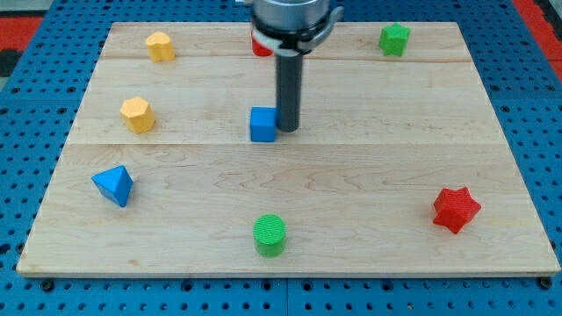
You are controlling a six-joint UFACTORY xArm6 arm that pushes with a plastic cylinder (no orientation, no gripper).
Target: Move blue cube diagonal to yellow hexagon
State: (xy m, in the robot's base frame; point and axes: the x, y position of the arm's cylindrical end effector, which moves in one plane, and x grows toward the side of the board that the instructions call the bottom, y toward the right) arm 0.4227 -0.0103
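The blue cube (262, 125) sits near the middle of the wooden board. My tip (288, 130) rests on the board just to the cube's right, touching or almost touching its right side. The yellow hexagon (137, 115) lies at the view's left, well to the left of the cube and about level with it. A second yellow block (160, 46) with a lobed shape sits at the top left.
A blue pyramid-like block (113, 185) lies at lower left. A green cylinder (270, 235) stands at bottom centre. A red star (456, 210) lies at lower right. A green star (394, 39) sits at top right. A red block (261, 46) is partly hidden behind the arm.
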